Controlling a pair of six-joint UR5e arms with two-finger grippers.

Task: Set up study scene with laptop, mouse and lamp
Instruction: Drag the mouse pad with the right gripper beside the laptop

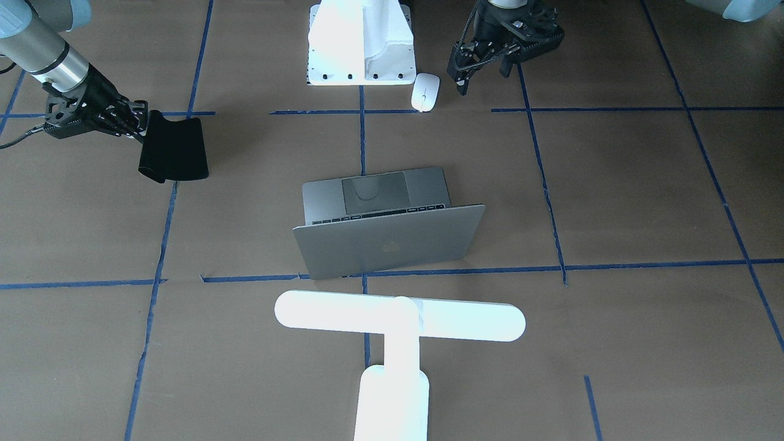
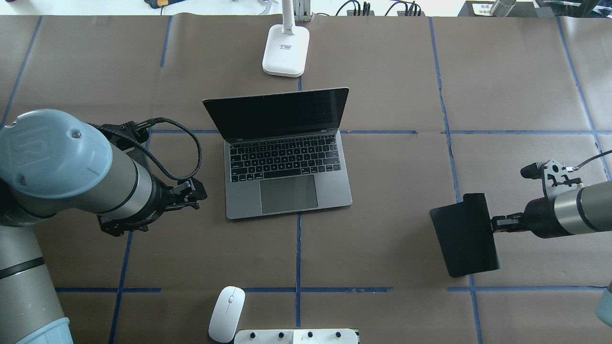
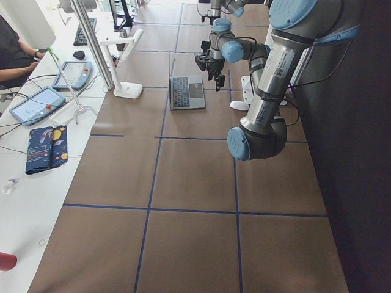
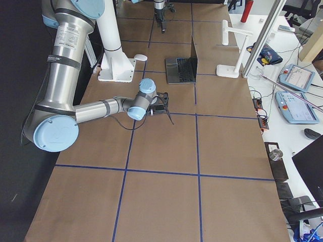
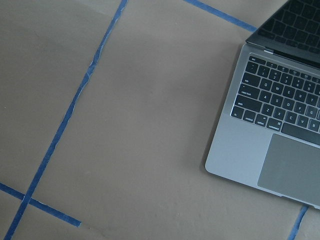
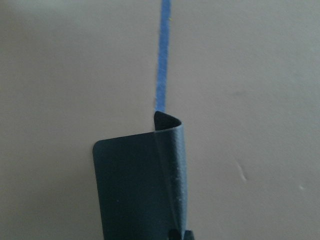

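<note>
Nearest the robot, the mouse (image 2: 227, 314) lies flat on the brown-papered table (image 2: 397, 191), just beside the left corner of the white pedestal (image 2: 296, 336). No gripper touches it. The left gripper (image 2: 198, 196) hangs farther out over the table, well apart from the mouse and a little to its left.

In the front-facing view the left gripper's two fingers (image 1: 462, 82) stand apart with nothing between them, so its jaws are open and empty. The wrist camera on that arm shows only bare paper, blue tape (image 5: 60, 130) and the laptop's front-left corner.

On the robot's right, at about the same depth, the right gripper (image 2: 497, 223) is closed on the edge of a black mat (image 2: 464, 234). The mat's free end points toward the middle of the table, and one edge curls over (the right wrist view shows the curl plainly). Whether the mat rests on the paper or hangs just above it cannot be told.

The laptop (image 2: 287, 191) sits open at the table's middle between the two grippers, keyboard toward the robot and screen dark. The left gripper is near its left side but not touching it; the right gripper is well apart from it.

Farthest out, the lamp (image 2: 285, 50) stands on its base just behind the laptop's screen, clear of both grippers.
</note>
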